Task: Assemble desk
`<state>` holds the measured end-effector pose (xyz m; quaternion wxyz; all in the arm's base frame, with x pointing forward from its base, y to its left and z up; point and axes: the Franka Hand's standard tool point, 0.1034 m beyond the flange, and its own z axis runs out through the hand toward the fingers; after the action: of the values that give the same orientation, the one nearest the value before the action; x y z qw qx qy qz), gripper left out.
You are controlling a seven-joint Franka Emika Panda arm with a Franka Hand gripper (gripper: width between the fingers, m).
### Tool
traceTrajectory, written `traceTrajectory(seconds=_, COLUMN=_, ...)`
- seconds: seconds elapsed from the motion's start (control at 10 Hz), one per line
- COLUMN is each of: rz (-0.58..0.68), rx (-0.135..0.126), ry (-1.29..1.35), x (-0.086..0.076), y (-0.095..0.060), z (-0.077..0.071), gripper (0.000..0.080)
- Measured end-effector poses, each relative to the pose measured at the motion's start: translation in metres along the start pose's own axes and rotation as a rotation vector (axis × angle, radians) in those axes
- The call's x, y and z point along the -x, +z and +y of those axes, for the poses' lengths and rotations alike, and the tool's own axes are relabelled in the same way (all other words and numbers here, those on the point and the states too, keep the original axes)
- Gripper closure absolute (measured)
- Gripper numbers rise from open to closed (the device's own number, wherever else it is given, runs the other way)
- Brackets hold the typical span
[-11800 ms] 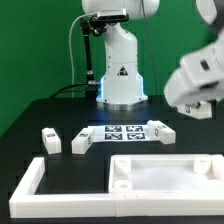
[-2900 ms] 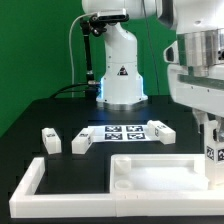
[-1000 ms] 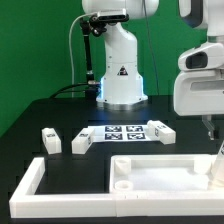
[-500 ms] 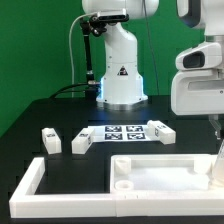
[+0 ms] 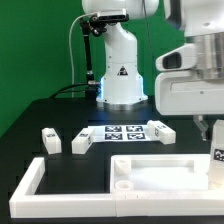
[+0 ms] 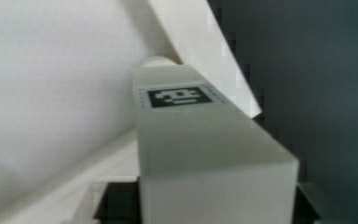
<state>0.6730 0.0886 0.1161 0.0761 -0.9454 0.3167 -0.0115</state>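
A white robot arm (image 5: 190,80) reaches in from above on the exterior view's right. Its blocky wrist hangs low over the right end of a black desk (image 5: 60,115) and points straight down. Its pincer (image 5: 212,140) is closing around a short white leg (image 5: 216,158), which stands upright at the picture's right edge. A small black-and-white square tag on the leg faces the camera. In the wrist view, the same leg (image 6: 202,150) juts straight out from between the pincer's two sides, with its tag in plain sight.

The leg is above the right end of the tabletop panel (image 5: 165,160), a white rimmed tray lying near the camera. Whether the leg touches the panel cannot be told.

Three loose legs (image 5: 50,139) lie farther back. Two are to the left of the marker board (image 5: 125,132) and one is just to its right. A long white border rail (image 5: 30,180) runs along the near left.

Compared with half a second ago, the wrist has shifted toward the exterior view's left and fills more of the picture. The leg's tag is still at about the same height. The panel, the loose legs and the rail have not moved.
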Motion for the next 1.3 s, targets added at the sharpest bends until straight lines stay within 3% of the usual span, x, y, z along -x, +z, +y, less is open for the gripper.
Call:
traceTrajectory(seconds=0.2, rz=-0.021, rx=-0.043, ry=0.214, x=-0.006, y=0.001, z=0.01, gripper=0.0495)
traceTrajectory(seconds=0.5, rz=-0.056, rx=-0.028, ry=0.58, x=0.005, y=0.001, z=0.002, gripper=0.0499)
traceTrajectory(seconds=0.9, rz=-0.063, rx=-0.03, ry=0.818, x=0.005, y=0.002, z=0.003, gripper=0.0499)
traceTrajectory(seconds=1.1, rz=-0.034, rx=-0.119, ry=1.094, x=0.008, y=0.003, z=0.009, gripper=0.0499)
traceTrajectory(seconds=1.2, rz=-0.028, rx=-0.152, ry=1.165, x=0.011, y=0.003, z=0.01, gripper=0.0499)
traceTrajectory(seconds=1.3, rz=-0.031, rx=-0.146, ry=1.103, x=0.011, y=0.002, z=0.009, gripper=0.0499)
